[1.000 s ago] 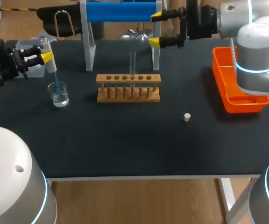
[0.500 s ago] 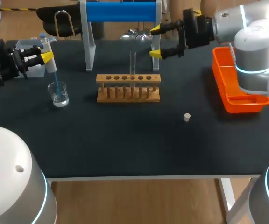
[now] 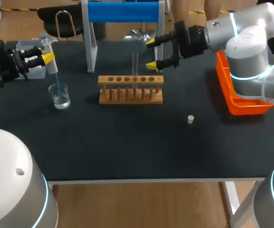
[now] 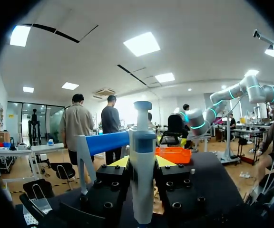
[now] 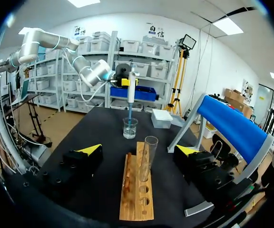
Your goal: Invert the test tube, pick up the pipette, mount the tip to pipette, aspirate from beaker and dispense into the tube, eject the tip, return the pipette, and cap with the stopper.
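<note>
Your left gripper (image 3: 47,56) is gripping the pipette (image 3: 45,45) from both sides. In the left wrist view the pipette (image 4: 142,180) is standing upright between the two fingers (image 4: 119,162). The blue tip (image 3: 56,80) is mounted and is reaching down into the beaker (image 3: 60,96), which is holding clear liquid and standing at the table's (image 3: 127,142) left side. You cannot tell whether the tip end is touching the liquid. The rack (image 3: 131,89) is sitting at the table's middle, and the tube (image 3: 135,65) is standing upright in it, with its open mouth up in the right wrist view. Your right gripper (image 3: 151,53) is hanging wide open, just to the right of the tube's upper part and behind the rack. In the right wrist view the gripper (image 5: 139,150) is pointing along the rack (image 5: 137,192), and the tube (image 5: 148,159) is standing ahead of it, between the lines of the fingers, with neither finger touching it. Past the tube, the beaker (image 5: 130,128), the pipette (image 5: 132,88) and the left gripper (image 5: 125,82) are lining up at the far end. The stopper (image 3: 190,119) is lying alone on the table, in front of the rack and to its right. The orange tray (image 3: 244,105) is sitting at the table's right edge.
</note>
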Controlling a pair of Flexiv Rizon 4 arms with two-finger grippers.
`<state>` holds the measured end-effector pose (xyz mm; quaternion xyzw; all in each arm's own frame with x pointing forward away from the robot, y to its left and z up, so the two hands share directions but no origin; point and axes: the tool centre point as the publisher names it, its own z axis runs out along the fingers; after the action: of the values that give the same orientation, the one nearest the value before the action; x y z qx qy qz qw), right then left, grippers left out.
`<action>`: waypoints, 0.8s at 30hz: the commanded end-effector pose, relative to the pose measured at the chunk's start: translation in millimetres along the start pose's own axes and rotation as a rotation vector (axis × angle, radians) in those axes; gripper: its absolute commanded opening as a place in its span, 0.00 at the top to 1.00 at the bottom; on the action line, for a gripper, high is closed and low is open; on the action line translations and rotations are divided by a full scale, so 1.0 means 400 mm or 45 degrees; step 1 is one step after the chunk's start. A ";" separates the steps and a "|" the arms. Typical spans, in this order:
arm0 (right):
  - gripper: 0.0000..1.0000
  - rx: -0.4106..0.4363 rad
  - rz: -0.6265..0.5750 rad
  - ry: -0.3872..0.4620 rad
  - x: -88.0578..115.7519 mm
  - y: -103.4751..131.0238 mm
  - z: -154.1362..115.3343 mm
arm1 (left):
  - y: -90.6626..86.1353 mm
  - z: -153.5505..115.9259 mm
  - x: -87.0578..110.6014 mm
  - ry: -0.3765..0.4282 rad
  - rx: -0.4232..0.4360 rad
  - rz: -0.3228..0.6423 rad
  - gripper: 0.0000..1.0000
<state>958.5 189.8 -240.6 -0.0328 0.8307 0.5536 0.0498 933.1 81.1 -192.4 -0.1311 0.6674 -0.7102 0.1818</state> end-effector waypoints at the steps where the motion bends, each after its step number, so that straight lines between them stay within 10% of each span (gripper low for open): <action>1: 0.00 0.026 -0.001 0.001 -0.005 -0.015 0.026 | 0.000 -0.002 -0.001 0.006 0.002 0.000 1.00; 24: 0.00 0.126 -0.042 -0.010 -0.046 -0.045 0.116 | 0.000 -0.002 -0.001 0.006 0.002 0.000 1.00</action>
<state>977.1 218.2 -270.0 -0.0424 0.8540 0.5146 0.0642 933.1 81.1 -192.4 -0.1312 0.6674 -0.7102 0.1818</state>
